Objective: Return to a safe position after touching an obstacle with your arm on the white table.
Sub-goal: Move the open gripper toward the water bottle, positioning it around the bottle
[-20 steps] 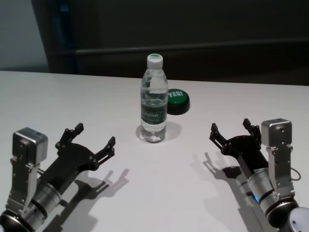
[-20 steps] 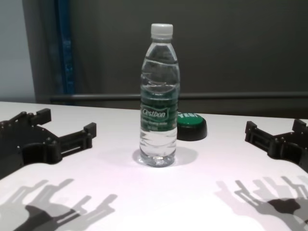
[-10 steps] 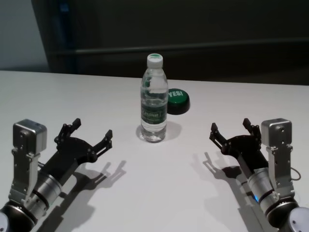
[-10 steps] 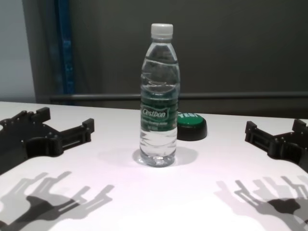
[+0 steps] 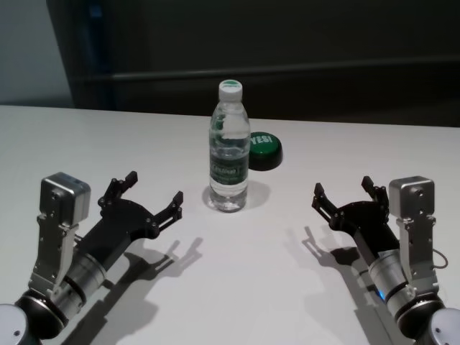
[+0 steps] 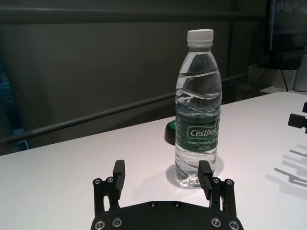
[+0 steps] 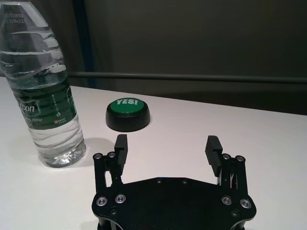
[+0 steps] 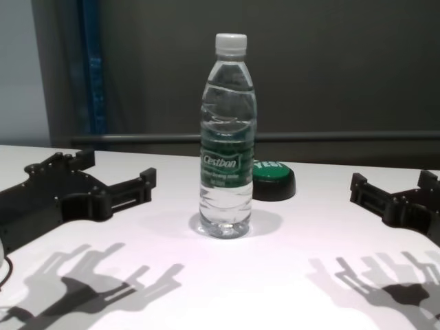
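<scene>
While the water bottle (image 5: 229, 154) stands upright near the middle of the white worktop (image 5: 237, 287), both arms hover low on either side of it, touching nothing. With the bottle as the landmark, the left pincer (image 5: 144, 195) sits to its left and a little nearer the robot, its two black fingers spread wide and pointing roughly toward the bottle; in the left wrist view the bottle rises just beyond one fingertip (image 6: 205, 173), but a gap of bare worktop still separates them. The right pincer (image 5: 343, 192) lies well apart on the bottle's other side, also nearer the robot, with its fingers spread and nothing between them. Just behind the bottle and slightly to its right rests a low black button (image 5: 263, 150) with a green top marked "YES!", close to the bottle without touching it. Each pincer casts a dark, finger-shaped shadow (image 8: 103, 282) on the worktop beneath it.
</scene>
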